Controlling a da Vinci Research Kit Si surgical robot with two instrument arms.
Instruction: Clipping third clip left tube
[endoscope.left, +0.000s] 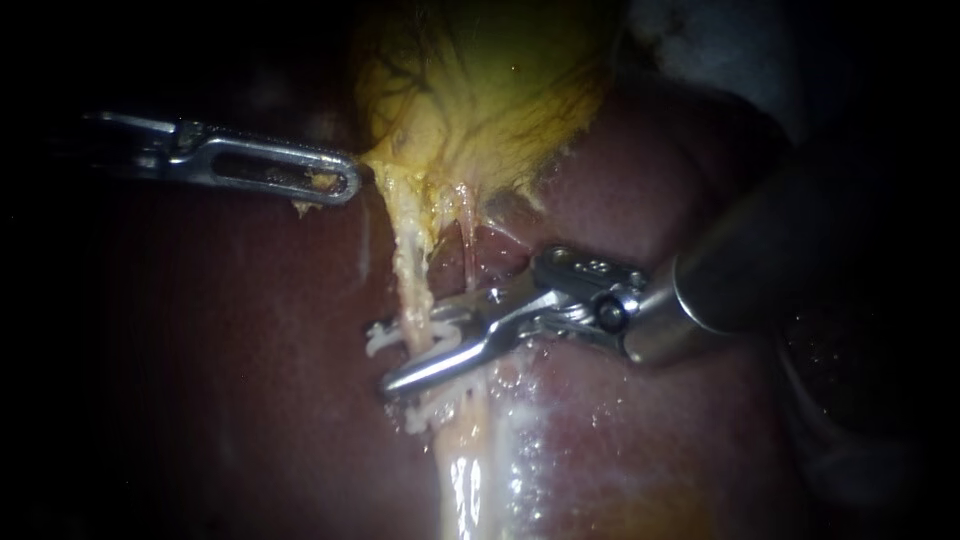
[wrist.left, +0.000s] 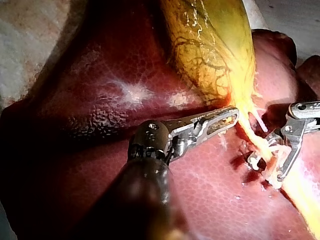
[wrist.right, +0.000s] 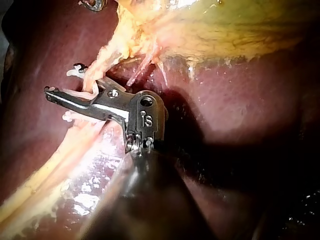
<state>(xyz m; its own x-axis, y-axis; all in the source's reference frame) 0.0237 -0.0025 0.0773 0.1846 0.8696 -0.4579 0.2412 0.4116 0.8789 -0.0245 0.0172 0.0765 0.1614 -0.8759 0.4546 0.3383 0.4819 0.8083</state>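
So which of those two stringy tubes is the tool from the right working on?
The thicker yellowish left tube, the one carrying white clips; the right instrument straddles it. The thin pink tube beside it is bare.

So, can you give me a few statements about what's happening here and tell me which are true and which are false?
1. The right instrument's jaws straddle the left tube. True.
2. Those jaws are shut tight. False: a gap shows between them, with the tube running through it.
3. The tube carries no clips. False: white clips sit on it, below the jaws and between them.
4. The left instrument grips the gallbladder at its lower edge. True.
5. The gallbladder is dark red. False: it is yellow-green, and the liver around it is the dark red part.
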